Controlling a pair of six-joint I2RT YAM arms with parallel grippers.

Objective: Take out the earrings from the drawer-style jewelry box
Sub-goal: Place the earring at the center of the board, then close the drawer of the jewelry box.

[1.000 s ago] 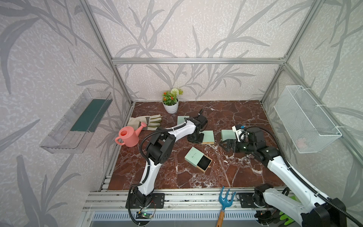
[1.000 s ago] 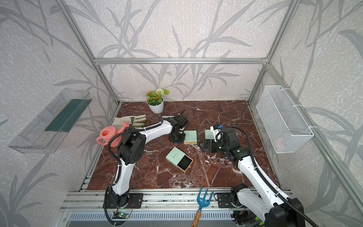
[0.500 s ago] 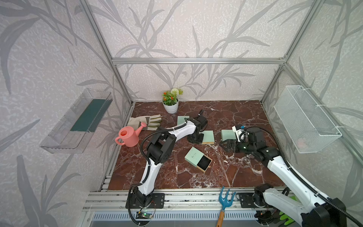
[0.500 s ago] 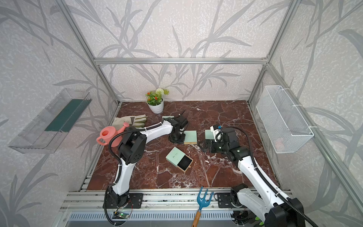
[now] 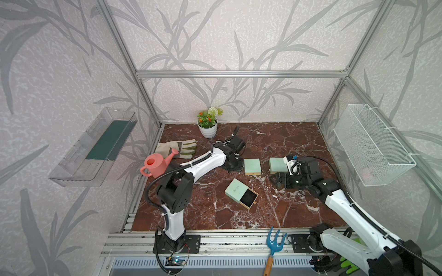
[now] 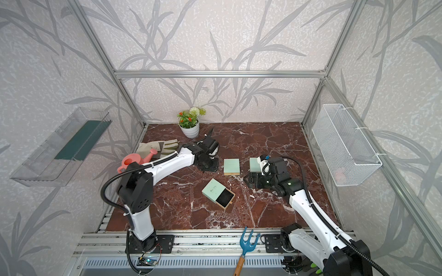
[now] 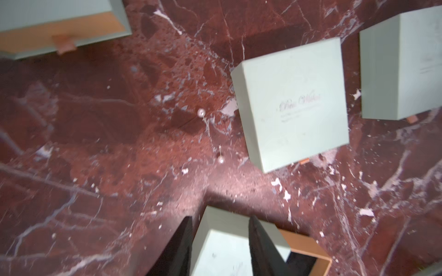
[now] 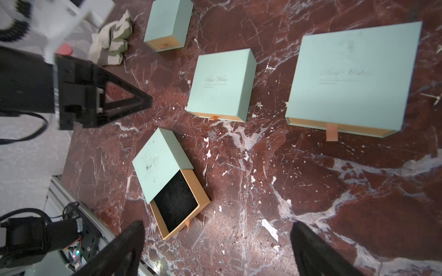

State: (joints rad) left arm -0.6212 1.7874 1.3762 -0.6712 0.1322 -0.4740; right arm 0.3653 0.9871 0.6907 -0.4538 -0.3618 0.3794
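Note:
The drawer-style jewelry box lies mid-table, mint green, its drawer pulled out. The black lining shows nothing on it. Two tiny pearl earrings lie on the red marble beside a closed mint box; one earring also shows in the right wrist view. My left gripper hovers over the marble behind the open box, jaws apart, holding nothing. My right gripper stands wide open to the box's right, empty.
Closed mint boxes lie behind the open one. A pink watering can, gloves and a flower pot stand back left. A blue rake lies on the front rail, a wire basket hangs right.
My left gripper's jaws have parted from nearly shut. My left arm has risen, my right arm stays about where it was, and the open box has not moved.

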